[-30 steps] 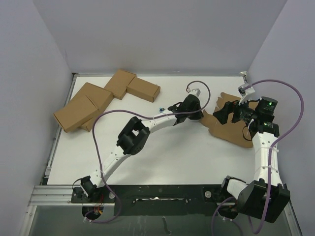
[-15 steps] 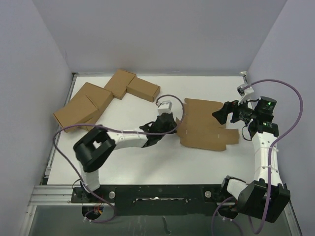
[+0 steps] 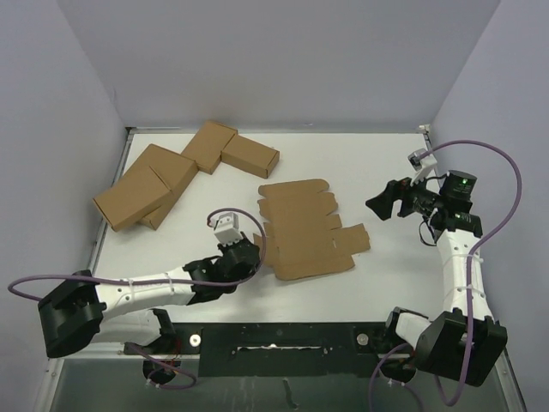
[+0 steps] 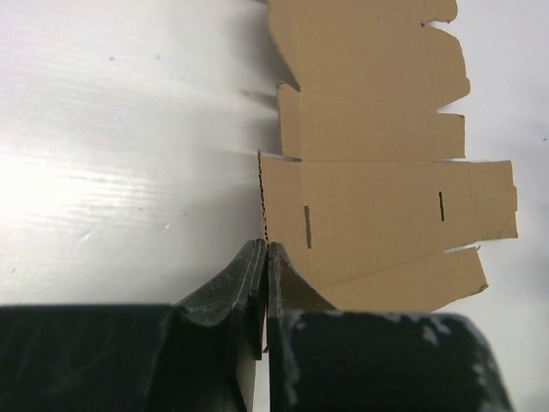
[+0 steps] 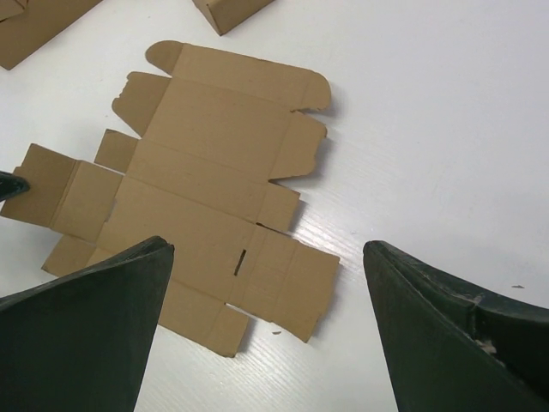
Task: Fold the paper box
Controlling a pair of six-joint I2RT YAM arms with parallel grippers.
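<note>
The paper box (image 3: 304, 230) is a flat brown die-cut sheet with many flaps, lying in the middle of the white table. My left gripper (image 3: 256, 249) is shut on the sheet's near left edge. In the left wrist view, the jaws (image 4: 266, 251) pinch that edge and the sheet (image 4: 386, 197) spreads out beyond them. My right gripper (image 3: 377, 204) is open and empty, held above the table to the right of the sheet. In the right wrist view, the sheet (image 5: 206, 189) lies ahead of the wide-open gripper (image 5: 266, 249).
A cluster of brown cartons (image 3: 184, 167) sits at the far left of the table, with parts at the top of the right wrist view (image 5: 227, 13). Grey walls enclose the table on three sides. A black rail (image 3: 283, 339) runs along the near edge.
My left gripper has dragged the sheet from the right side to the middle of the table, toward the near edge. My right gripper now stands apart from the sheet.
</note>
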